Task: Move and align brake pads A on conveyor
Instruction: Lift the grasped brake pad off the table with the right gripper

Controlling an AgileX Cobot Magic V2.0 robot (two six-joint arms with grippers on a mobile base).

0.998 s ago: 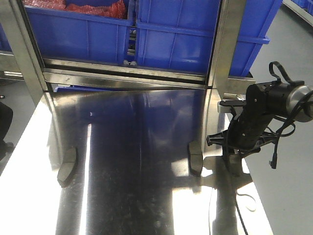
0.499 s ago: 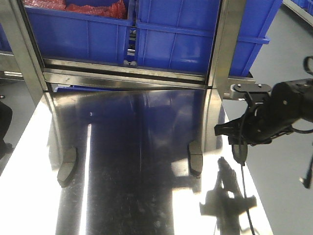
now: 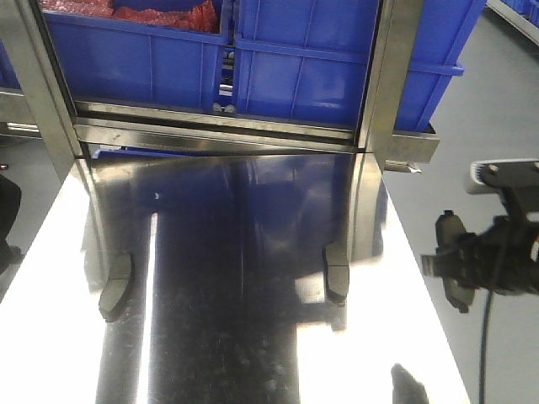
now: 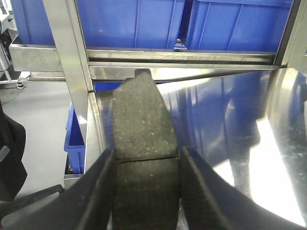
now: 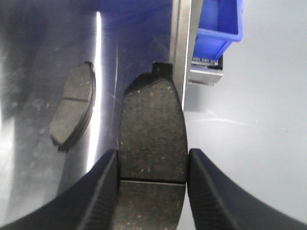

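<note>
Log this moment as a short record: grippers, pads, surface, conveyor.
left gripper: shut on left-held pad
right gripper: shut on right-held pad, at the table's right edge
table: steel; left loose pad and right loose pad lie on it, far apart
conveyor: not in view
background: blue bins

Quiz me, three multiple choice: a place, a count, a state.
1. Where is the right gripper? A at the steel table's right edge; B over its left edge; C inside a blue bin.
2. How many brake pads lie loose on the table? A none; B four; C two.
3. The left gripper is: A open, empty; B shut on a pad; C out of view.
A: the front view shows it by that edge. C: one left, one right. B: the pad sits between its fingers.
</note>
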